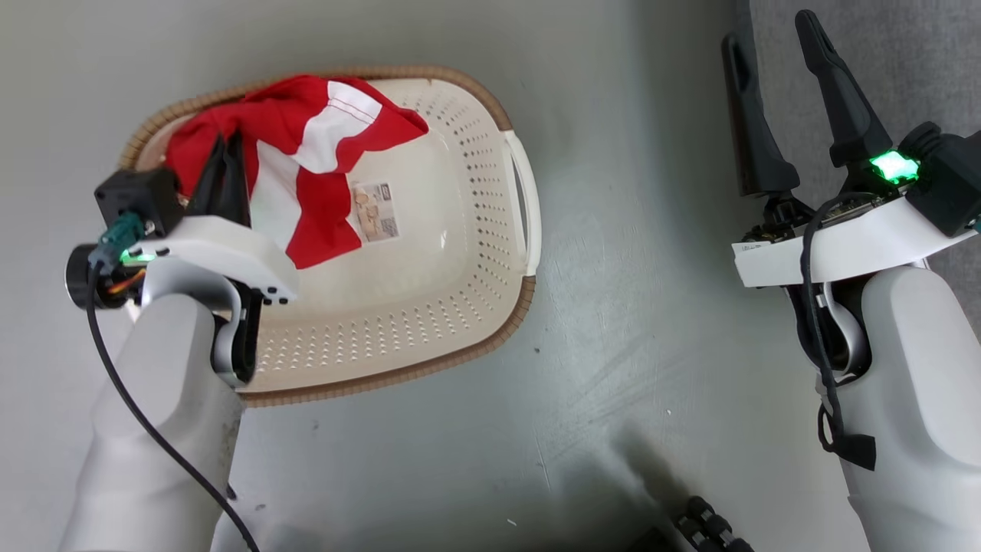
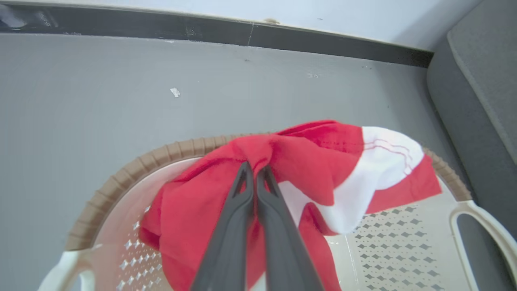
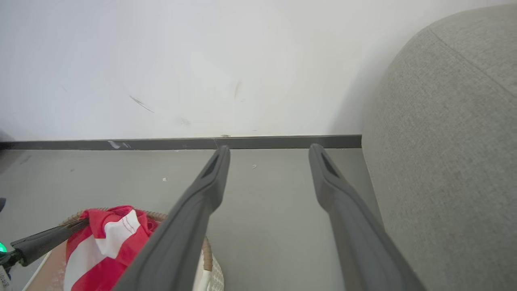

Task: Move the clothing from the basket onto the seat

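A home-like room — grey sofa (image 3: pixel 444 161), laundry basket (image 1: pixel 475 230), white wall (image 3: pixel 202 60), dark skirting (image 3: pixel 181 143).

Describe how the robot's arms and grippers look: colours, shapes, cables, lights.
The left forearm and right forearm are smooth, rounded and pale grey, each topped by a white wrist plate. The left gripper and right gripper each have two long, tapering dark grey fingers. A green light glows at each wrist, and a black cable runs along each forearm.

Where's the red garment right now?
Head view, upper left: the red garment lies over the far rim of the basket, pinched by the left gripper.
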